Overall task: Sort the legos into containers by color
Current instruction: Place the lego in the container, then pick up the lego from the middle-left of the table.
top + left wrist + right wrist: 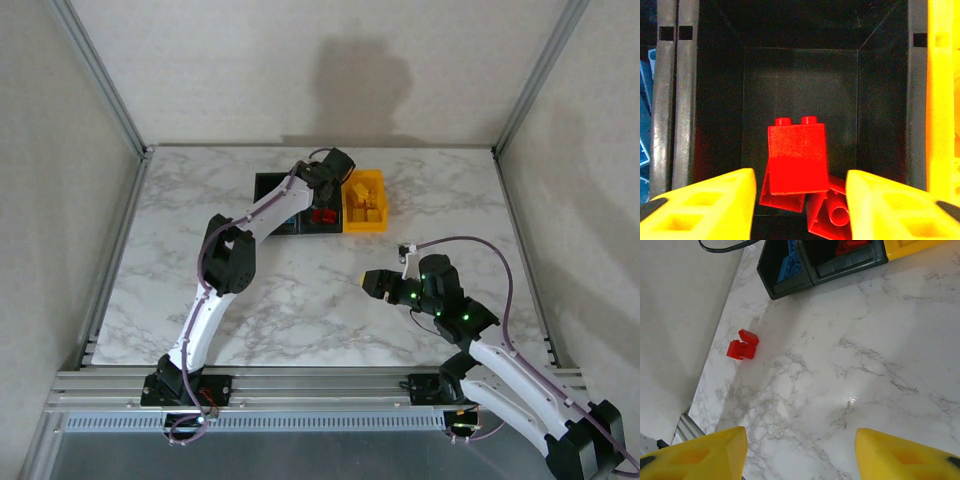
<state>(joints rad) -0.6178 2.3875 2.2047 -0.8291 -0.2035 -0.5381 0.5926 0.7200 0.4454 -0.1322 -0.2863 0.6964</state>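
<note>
- Two yellow fingers (715, 200) of the left gripper (801, 197) stand apart and grip nothing. There is a gap on each side of the red brick (796, 157) below them, and neither finger touches it.
- That red brick sits over other red bricks (832, 217) at the near end of the middle black bin (800, 85), with its two studs pointing toward the bin's far wall.
- The yellow bin (940, 125) is just beside the middle bin, on its right.
- Seen from above, the left arm (230, 250) stretches from its base to the row of bins at the far side of the table (300, 300), with its gripper over the middle bin.
- The right gripper (800, 440) is spread wide and empty, hanging over bare marble.
- Three loose red bricks (742, 346) lie close together on the table near its left edge, well apart from the bins.
- The left black bin (771, 277) holds blue bricks (790, 262).
- Yellow bricks (365, 208) lie in the yellow bin.
</note>
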